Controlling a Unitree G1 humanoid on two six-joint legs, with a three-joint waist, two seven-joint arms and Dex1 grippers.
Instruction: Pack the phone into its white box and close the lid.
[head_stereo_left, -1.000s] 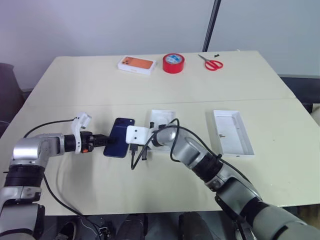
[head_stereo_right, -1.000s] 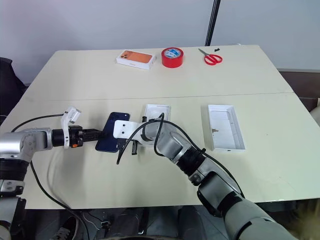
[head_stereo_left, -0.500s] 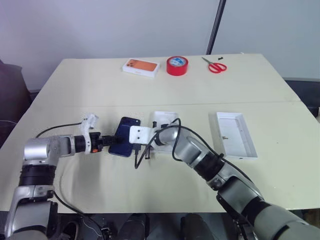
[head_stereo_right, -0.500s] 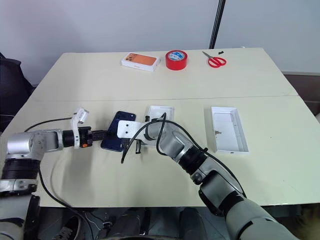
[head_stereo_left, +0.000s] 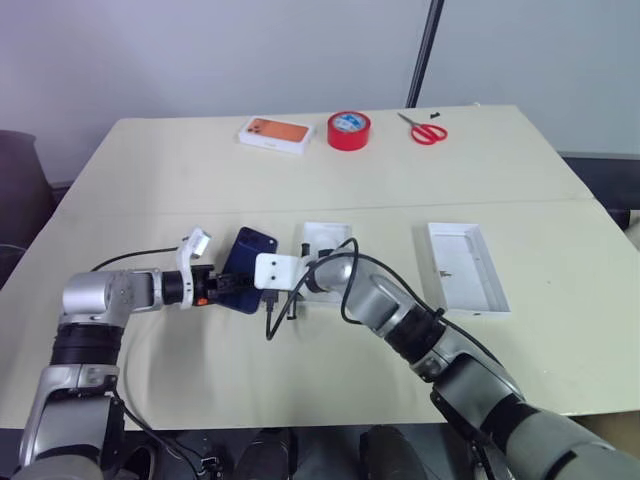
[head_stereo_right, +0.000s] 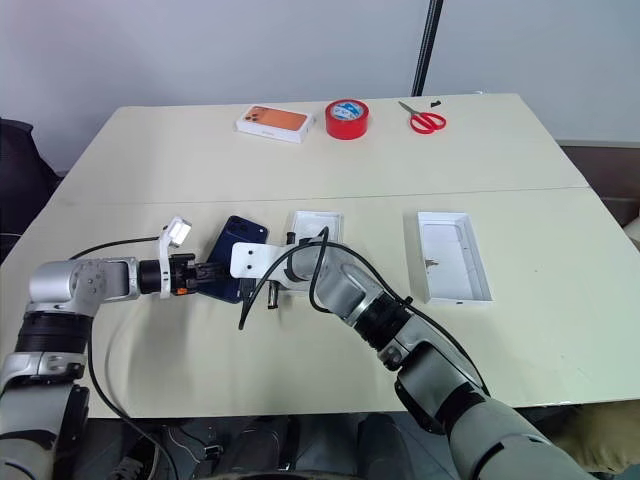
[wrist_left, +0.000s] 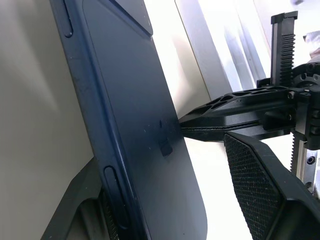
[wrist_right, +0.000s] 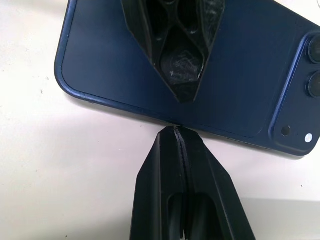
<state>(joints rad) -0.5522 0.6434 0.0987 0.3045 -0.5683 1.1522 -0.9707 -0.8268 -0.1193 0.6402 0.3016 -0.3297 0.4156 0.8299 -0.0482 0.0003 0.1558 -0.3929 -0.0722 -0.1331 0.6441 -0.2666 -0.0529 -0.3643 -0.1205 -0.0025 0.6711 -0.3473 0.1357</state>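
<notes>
The dark navy phone (head_stereo_left: 247, 268) sits tilted on the table, back side up, left of the white box (head_stereo_left: 326, 229). My left gripper (head_stereo_left: 234, 289) is open and straddles the phone: one finger (wrist_left: 82, 200) is under it, and the other (wrist_left: 252, 175) is above its back with a gap. My right gripper (wrist_right: 176, 131) is shut, its tip against the phone's long edge. My right arm hides part of the box. Well to the right lies the lid (head_stereo_left: 470, 285), open side up.
At the table's far edge lie a white box with an orange top (head_stereo_left: 273, 133), a red tape roll (head_stereo_left: 348, 129) and red scissors (head_stereo_left: 427, 129). A black cable (head_stereo_left: 268, 322) loops down from my right wrist onto the table.
My left gripper has moved right, further around the phone, and rolled. The phone now stands a little steeper. The right gripper has stayed in place. The camera view has shifted.
</notes>
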